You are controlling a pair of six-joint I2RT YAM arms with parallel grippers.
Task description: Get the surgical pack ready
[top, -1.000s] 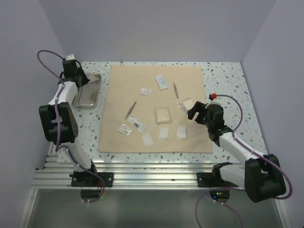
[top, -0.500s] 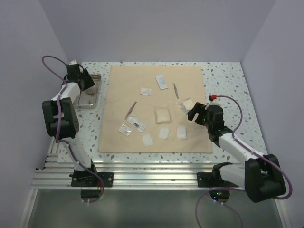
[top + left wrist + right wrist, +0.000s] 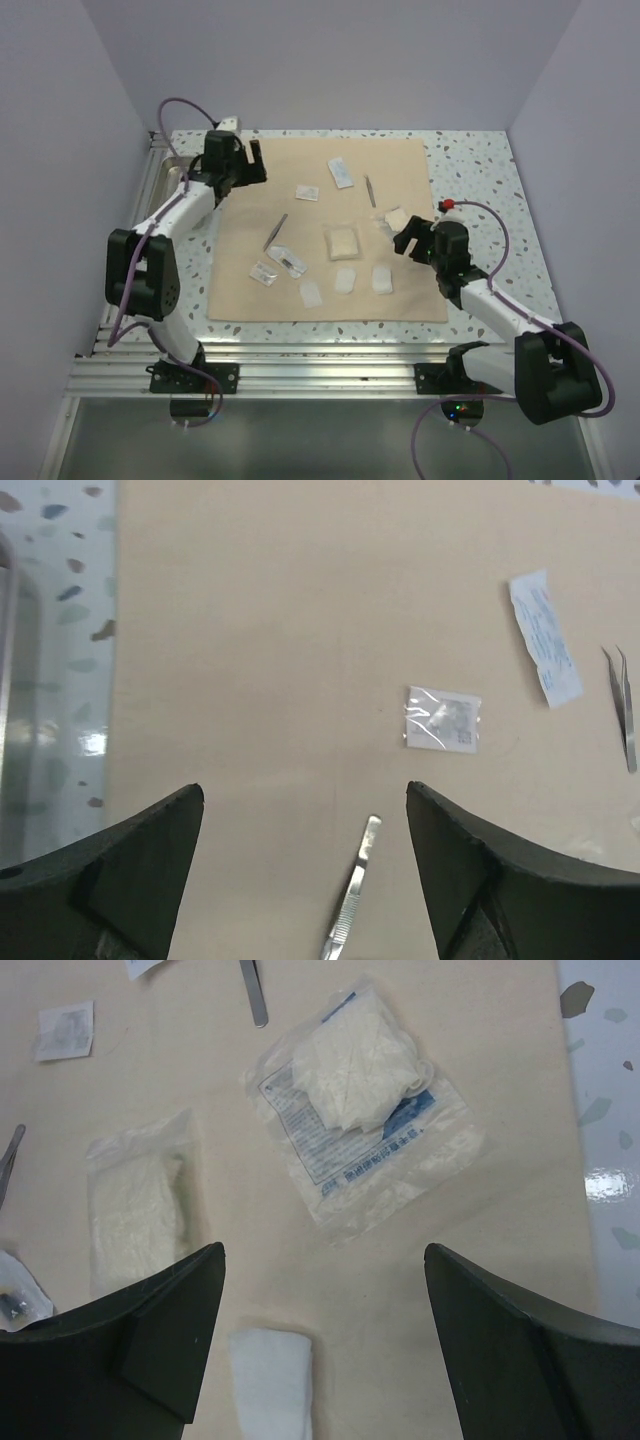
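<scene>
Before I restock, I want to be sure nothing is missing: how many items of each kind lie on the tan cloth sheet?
Slender steel instruments: 2
Sealed clear or paper packets: 6
Loose white folded gauze pads: 3
Total on the tan cloth sheet: 11

Matt tan cloth (image 3: 390,165); glossy clear plastic packet (image 3: 360,1110).

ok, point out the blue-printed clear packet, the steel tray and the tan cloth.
blue-printed clear packet (image 3: 355,1110), right wrist view, white contents at its middle.
steel tray (image 3: 15,740), left wrist view, shiny wall at left edge.
tan cloth (image 3: 400,170), top view, bare patch, far right corner.
</scene>
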